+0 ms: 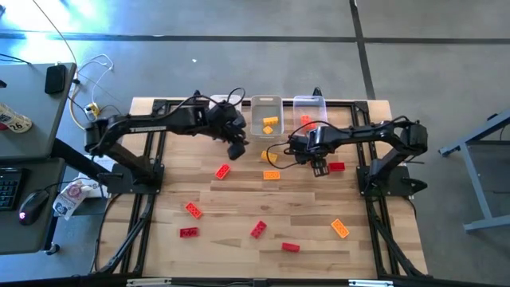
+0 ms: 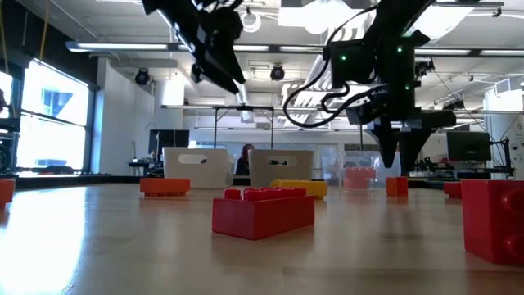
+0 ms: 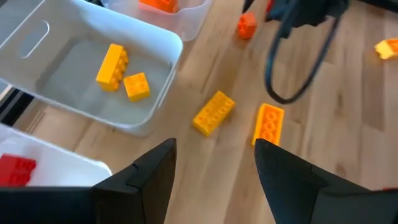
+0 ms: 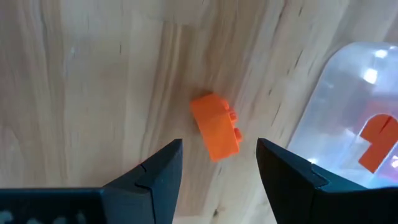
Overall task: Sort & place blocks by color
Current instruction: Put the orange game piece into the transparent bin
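Note:
Several red, orange and yellow blocks lie flat on the wooden table [image 1: 239, 199]. My right gripper [image 4: 217, 163] [image 1: 319, 167] hangs open above a small orange block [image 4: 216, 127] [image 2: 397, 186], which lies on the table close to the orange bin [image 4: 348, 106]; the fingers stand apart over it without touching. My left gripper [image 3: 214, 163] [image 1: 237, 149] hovers open and empty above the table near the yellow bin [image 3: 37, 59], short of a yellow block [image 3: 213, 112] and an orange block [image 3: 268, 123]. Two yellow blocks [image 3: 121, 71] lie in that bin.
Three bins stand along the far edge; the leftmost holds a red block [image 3: 15, 169], and the rightmost [image 1: 309, 108] holds orange blocks. Loose red blocks [image 1: 222, 171] [image 1: 194, 210] [image 1: 290, 247] and an orange one [image 1: 340, 229] are scattered toward the near edge. A red block [image 1: 336, 167] lies beside my right gripper.

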